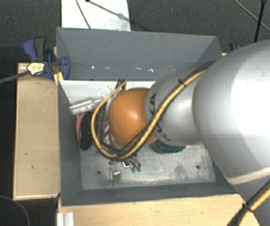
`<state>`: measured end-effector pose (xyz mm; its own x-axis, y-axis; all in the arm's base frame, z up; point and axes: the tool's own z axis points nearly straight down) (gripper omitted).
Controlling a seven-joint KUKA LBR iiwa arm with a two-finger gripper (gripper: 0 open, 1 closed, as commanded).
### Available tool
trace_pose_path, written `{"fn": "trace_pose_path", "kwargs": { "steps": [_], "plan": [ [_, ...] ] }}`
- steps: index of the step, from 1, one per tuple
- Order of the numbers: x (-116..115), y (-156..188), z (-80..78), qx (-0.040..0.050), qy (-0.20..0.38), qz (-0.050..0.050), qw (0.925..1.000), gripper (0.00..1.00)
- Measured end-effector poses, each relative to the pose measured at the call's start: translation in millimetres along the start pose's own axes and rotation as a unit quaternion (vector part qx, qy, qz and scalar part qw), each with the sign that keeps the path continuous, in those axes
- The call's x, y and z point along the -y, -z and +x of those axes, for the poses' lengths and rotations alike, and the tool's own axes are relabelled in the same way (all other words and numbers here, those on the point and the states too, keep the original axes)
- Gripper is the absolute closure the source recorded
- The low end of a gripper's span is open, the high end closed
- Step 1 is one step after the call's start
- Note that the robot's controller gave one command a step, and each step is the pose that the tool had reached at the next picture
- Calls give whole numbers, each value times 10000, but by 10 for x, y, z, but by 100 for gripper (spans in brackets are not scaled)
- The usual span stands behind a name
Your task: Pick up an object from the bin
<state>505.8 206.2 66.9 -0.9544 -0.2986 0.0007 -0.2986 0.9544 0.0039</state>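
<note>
Dark round disc (83,134) (left in the bin (70,173)) lies beside the orange cover (128,114).

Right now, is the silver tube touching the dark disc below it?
Cannot tell. Camera view: the silver tube and dark disc look adjacent, but neither gap nor contact shows plainly.

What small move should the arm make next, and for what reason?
Probably lift the pincer a little and shift it toward the dark round disc by the bin's left wall. The pincer looks low over bare bin floor near the front wall; the disc and a teal-green object lie nearest.
</note>
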Motion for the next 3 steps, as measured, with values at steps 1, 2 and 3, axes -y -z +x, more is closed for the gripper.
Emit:
{"fn": "trace_pose_path", "kwargs": {
  "steps": [1, 2, 3],
  "plan": [
    [477, 876, 255, 50, 117, 29, 9999, 0],
    [199, 184, -173, 22, 1006, 11, 9949, 0],
    [794, 335, -652, 49, 1093, 36, 9940, 0]
  ]
}}
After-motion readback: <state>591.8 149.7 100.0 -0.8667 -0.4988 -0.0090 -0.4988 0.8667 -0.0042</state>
